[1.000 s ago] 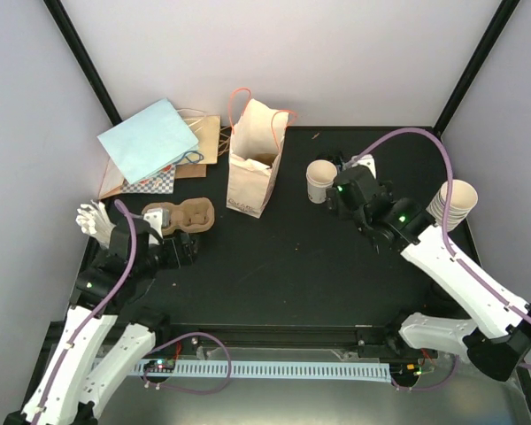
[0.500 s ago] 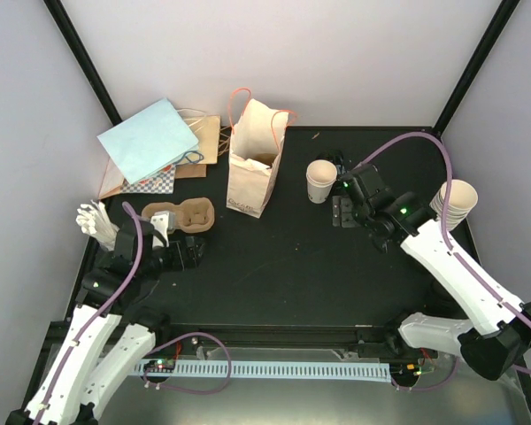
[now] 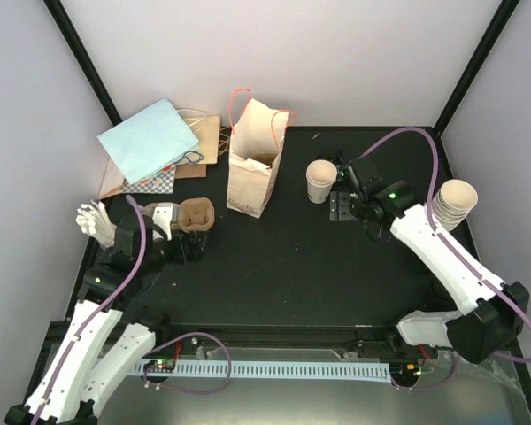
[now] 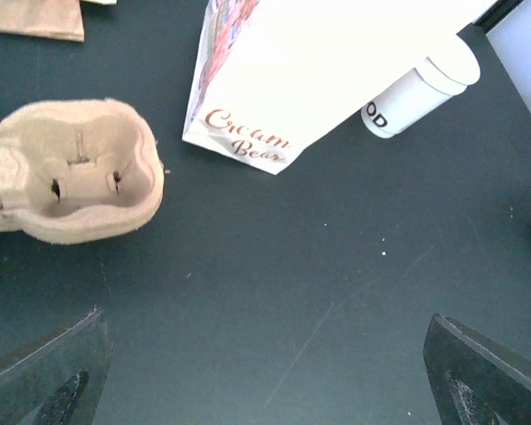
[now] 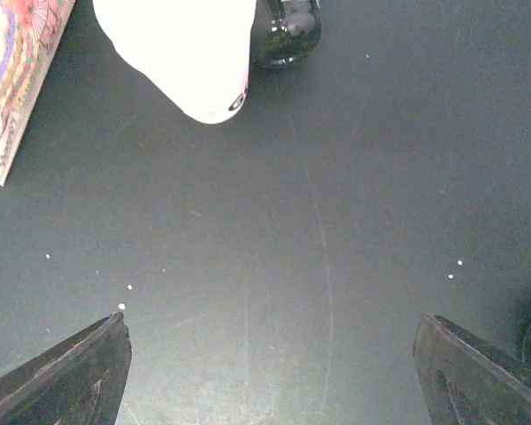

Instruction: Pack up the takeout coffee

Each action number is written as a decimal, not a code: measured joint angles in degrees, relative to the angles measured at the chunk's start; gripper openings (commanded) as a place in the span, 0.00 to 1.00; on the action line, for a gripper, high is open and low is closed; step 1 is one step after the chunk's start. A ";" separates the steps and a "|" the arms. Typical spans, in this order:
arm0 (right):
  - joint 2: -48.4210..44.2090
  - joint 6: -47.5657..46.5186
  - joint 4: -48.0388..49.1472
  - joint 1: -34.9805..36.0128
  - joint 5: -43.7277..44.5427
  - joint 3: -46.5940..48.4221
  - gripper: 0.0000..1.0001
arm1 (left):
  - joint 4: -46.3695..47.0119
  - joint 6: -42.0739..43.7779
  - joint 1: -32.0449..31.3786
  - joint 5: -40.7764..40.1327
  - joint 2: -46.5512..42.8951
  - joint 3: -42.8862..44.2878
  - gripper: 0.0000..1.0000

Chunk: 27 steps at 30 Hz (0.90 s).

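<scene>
One cream paper cup stands open-topped on the black table, right of the printed paper bag. My right gripper hangs just right of that cup, open and holding nothing. The right wrist view has the cup beyond my open right gripper, apart from both fingers. My left gripper is open beside the brown pulp tray. The left wrist view shows the tray at left, the bag and the cup further off, and bare table between my left gripper's fingers.
A stack of cream cups stands at the table's right edge. Flat folded bags, one pale blue, lie at the back left. White utensils sit at the left edge. A dark round object is behind the cup.
My left gripper has barely moved, staying beside the pulp tray. My right gripper has shifted a little, staying next to the cup. The cup, bag and tray have not moved.
</scene>
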 measured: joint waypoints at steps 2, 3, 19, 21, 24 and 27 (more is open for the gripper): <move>2.12 -0.35 0.31 -1.49 -0.96 2.03 0.89 | 1.51 1.22 0.00 0.09 0.22 -0.02 0.99; 3.17 -0.44 0.44 -2.19 -1.42 3.15 0.89 | 2.32 1.73 0.00 0.13 0.22 -0.11 0.99; 19.93 -0.42 0.57 -12.17 -6.69 19.96 0.87 | 6.75 4.44 0.00 1.22 0.68 -2.10 0.99; 23.34 -1.03 0.68 -12.55 -7.17 22.97 0.88 | 6.95 4.48 0.00 1.33 1.03 -2.12 0.99; 27.65 -1.70 0.81 -13.40 -7.93 26.03 0.88 | 7.06 4.52 0.00 1.42 1.60 -2.21 0.99; 31.50 -2.43 1.05 -15.15 -9.31 28.48 0.88 | 7.06 4.52 0.00 1.44 1.60 -2.34 0.99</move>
